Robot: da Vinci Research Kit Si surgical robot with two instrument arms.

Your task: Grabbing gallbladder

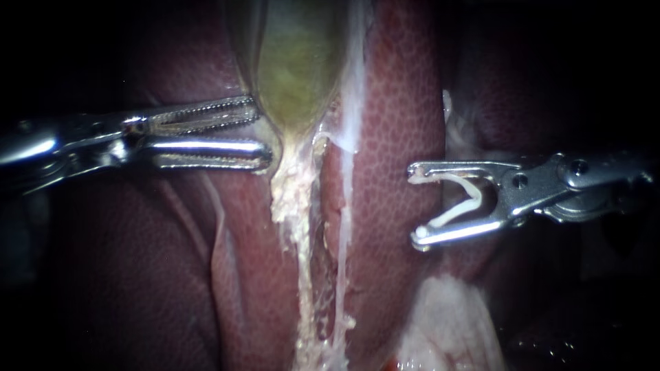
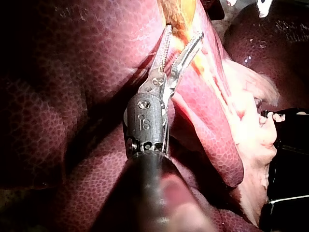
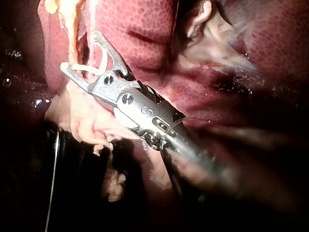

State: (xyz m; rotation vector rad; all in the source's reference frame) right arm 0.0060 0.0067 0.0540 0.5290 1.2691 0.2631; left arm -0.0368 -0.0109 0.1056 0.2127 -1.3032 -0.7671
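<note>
The grab looks barely begun — my left instrument (image 1: 262, 130) is hovering with jaws apart, tips just beside the narrow lower end of the gallbladder (image 1: 295, 75) lying in the cleft of the liver (image 1: 399, 137), gripping nothing — while my right instrument (image 1: 415, 207) is waiting well apart, jaws holding a white clip (image 1: 454, 213).

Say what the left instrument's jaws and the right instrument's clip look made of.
The left instrument looks like polished metal, likely steel: bright glints, toothed inner faces. The clip looks matte white, probably plastic: no shine, bent in a V in the jaws of the right instrument.
</note>
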